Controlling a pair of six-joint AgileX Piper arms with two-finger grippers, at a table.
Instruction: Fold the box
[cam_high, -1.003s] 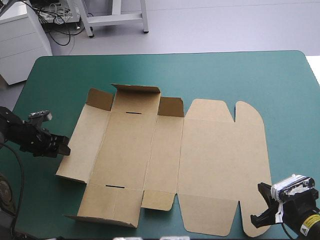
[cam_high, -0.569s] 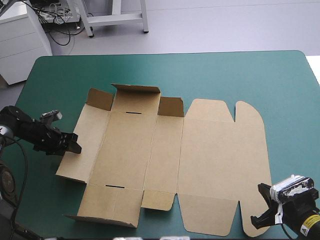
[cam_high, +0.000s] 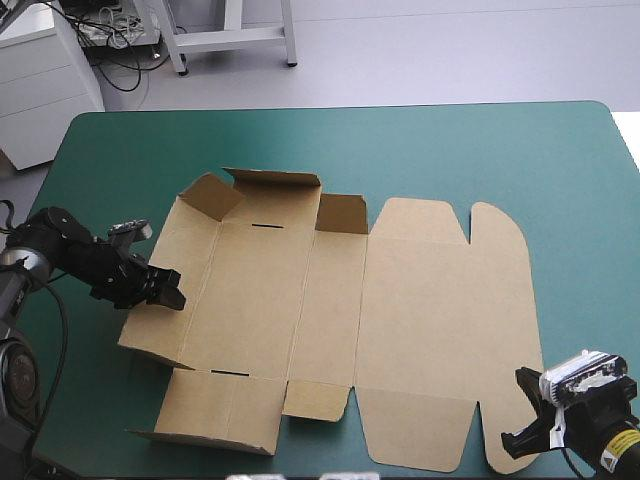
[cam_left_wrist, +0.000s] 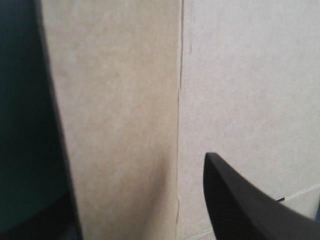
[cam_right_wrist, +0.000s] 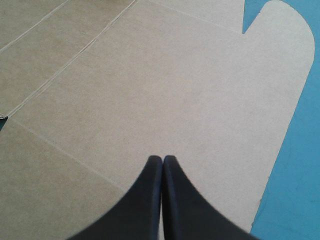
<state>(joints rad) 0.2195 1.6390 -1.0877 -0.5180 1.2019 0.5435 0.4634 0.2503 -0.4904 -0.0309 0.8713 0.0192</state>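
The brown box (cam_high: 400, 300) lies as a cut sheet in the middle of the teal-green table, its lid (cam_high: 445, 330) flat on the right. My left gripper (cam_high: 168, 294) is at the box's left wall panel (cam_high: 165, 290), which tilts up off the cover. In the left wrist view one black finger (cam_left_wrist: 245, 205) rests over the board (cam_left_wrist: 115, 100) and the fingers stand wide apart, open. My right gripper (cam_high: 515, 440) sits at the lid's near right corner. In the right wrist view it (cam_right_wrist: 161, 160) is shut, pointing across the lid (cam_right_wrist: 175, 85).
Small flaps stand raised along the box's far edge (cam_high: 270, 180) and near left corner (cam_high: 200, 438). Bare teal-green cover (cam_high: 400, 150) runs between the box and the table's far edge. The table's right edge (cam_high: 625, 140) is well away from the lid.
My left gripper has moved right, into the box's left wall panel. The panel's outer edge and its far corner flap have lifted. The right gripper has not moved.
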